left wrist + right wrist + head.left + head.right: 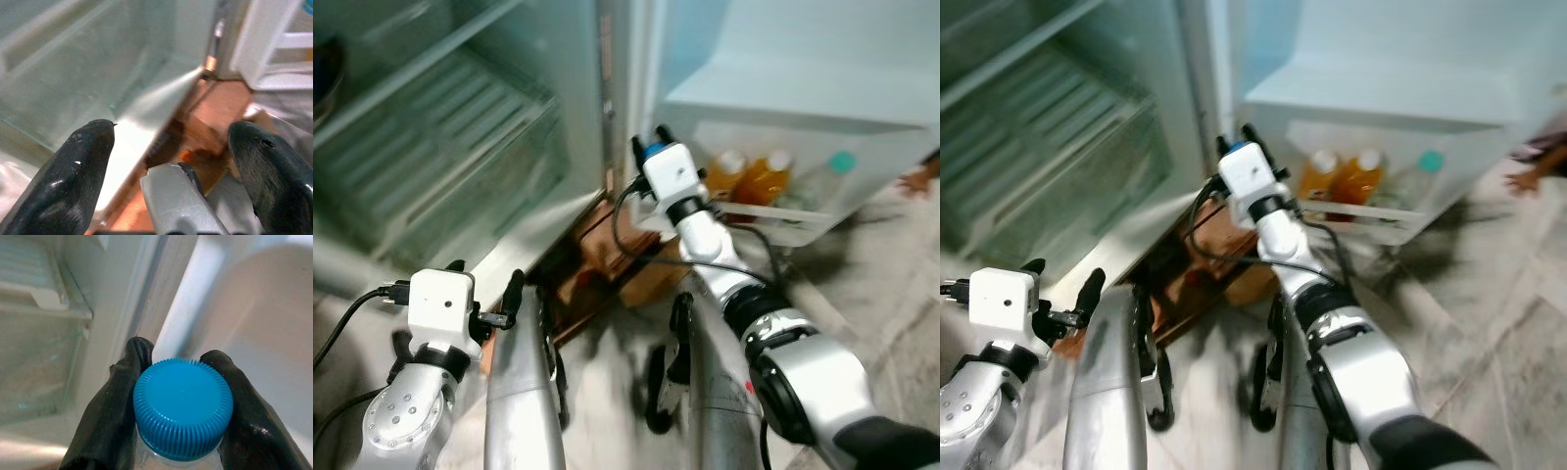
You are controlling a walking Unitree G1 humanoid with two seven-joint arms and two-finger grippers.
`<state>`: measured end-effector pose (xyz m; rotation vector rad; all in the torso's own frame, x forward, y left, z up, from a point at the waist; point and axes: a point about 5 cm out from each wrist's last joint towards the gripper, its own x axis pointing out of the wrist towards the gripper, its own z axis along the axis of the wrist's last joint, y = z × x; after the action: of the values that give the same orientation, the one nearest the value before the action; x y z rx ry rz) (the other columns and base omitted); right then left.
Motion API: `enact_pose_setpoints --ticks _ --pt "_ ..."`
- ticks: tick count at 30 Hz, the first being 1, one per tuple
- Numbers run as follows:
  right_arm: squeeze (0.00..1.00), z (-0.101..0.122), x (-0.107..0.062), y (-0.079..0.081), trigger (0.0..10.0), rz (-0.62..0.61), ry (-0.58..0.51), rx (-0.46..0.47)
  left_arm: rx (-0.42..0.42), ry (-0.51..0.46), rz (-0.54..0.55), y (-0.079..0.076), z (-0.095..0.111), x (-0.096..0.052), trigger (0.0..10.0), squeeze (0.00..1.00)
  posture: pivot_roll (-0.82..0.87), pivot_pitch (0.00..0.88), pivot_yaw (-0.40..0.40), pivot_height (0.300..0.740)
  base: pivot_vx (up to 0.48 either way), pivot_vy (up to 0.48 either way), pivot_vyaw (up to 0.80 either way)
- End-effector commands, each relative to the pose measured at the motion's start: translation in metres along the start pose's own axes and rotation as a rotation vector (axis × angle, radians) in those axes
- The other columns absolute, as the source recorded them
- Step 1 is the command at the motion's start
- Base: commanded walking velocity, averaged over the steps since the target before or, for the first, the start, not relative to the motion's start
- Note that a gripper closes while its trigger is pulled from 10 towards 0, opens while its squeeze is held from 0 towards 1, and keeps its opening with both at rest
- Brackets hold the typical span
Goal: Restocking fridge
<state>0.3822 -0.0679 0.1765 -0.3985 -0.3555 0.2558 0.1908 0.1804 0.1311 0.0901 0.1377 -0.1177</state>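
While the head views are blurred, you can still make out an open fridge (460, 147) ahead, its glass shelves and a clear drawer on the robot's left and the open door (822, 88) on the right. Your right gripper (178, 396) is raised near the hinge side, between the fridge body and the door. Its two black fingers (107, 411) are clamped on a clear bottle (183, 409) just below its ribbed blue cap, one finger on each side and both touching it. In the left eye view the cap shows as a blue spot at the tip of the right gripper (656, 149), above the white wrist camera.

The door shelf (773, 211) holds two orange bottles (764, 179) with pale caps, standing side by side, and a clear bottle with a teal cap (842, 163) just beside them, farther from the hinge. Your held bottle is near that shelf but apart from it, higher and toward the hinge.

Your left gripper (181, 161) is low, in front of the bottom edge of the fridge. Its fingers (78, 166) are spread wide with nothing between them. Past them you see the clear drawer front, a brown wooden surface (215, 117), and a grey robot part close to the camera. The floor (881, 284) is pale and mottled.
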Motion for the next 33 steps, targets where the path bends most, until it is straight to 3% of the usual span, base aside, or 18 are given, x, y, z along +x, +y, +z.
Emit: enact_pose_setpoints --ticks 1,6,16,22,30,32,33 --pt "0.00 -0.031 -0.009 -0.040 10.0 -0.236 0.222 0.065 0.010 0.010 0.009 0.004 -0.001 0.000 10.0 0.00 0.29 0.380 -0.038 0.527 0.000 0.000 0.00" --pt "0.00 -0.027 -0.004 -0.048 10.0 -0.262 0.232 0.047 0.014 0.011 0.010 0.003 -0.002 0.002 10.0 0.00 0.28 0.368 -0.039 0.527 0.000 0.000 0.00" --pt "0.00 -0.035 -0.007 -0.075 10.0 -0.412 0.335 -0.084 0.024 0.009 0.014 0.005 -0.001 0.007 10.0 0.00 0.28 0.371 -0.035 0.527 0.000 0.000 0.00" --pt "0.00 -0.026 -0.004 -0.087 10.0 -0.473 0.281 -0.120 0.026 0.011 0.014 0.004 -0.002 0.006 10.0 0.00 0.28 0.366 -0.033 0.527 0.000 0.000 0.00" --pt "0.00 -0.021 -0.002 -0.098 10.0 -0.518 0.257 -0.139 0.019 0.011 0.024 0.006 -0.003 0.007 10.0 0.00 0.28 0.359 -0.034 0.527 0.000 0.000 0.00" --pt "0.00 -0.022 -0.004 -0.102 10.0 -0.532 0.273 -0.130 0.021 0.012 0.027 0.006 -0.003 0.007 10.0 0.00 0.27 0.356 -0.034 0.527 0.000 0.000 0.00" --pt "0.00 -0.030 -0.009 -0.108 10.0 -0.554 0.333 -0.074 0.025 0.013 0.025 0.005 -0.003 0.009 10.0 0.00 0.27 0.354 -0.035 0.527 0.000 0.000 0.00"
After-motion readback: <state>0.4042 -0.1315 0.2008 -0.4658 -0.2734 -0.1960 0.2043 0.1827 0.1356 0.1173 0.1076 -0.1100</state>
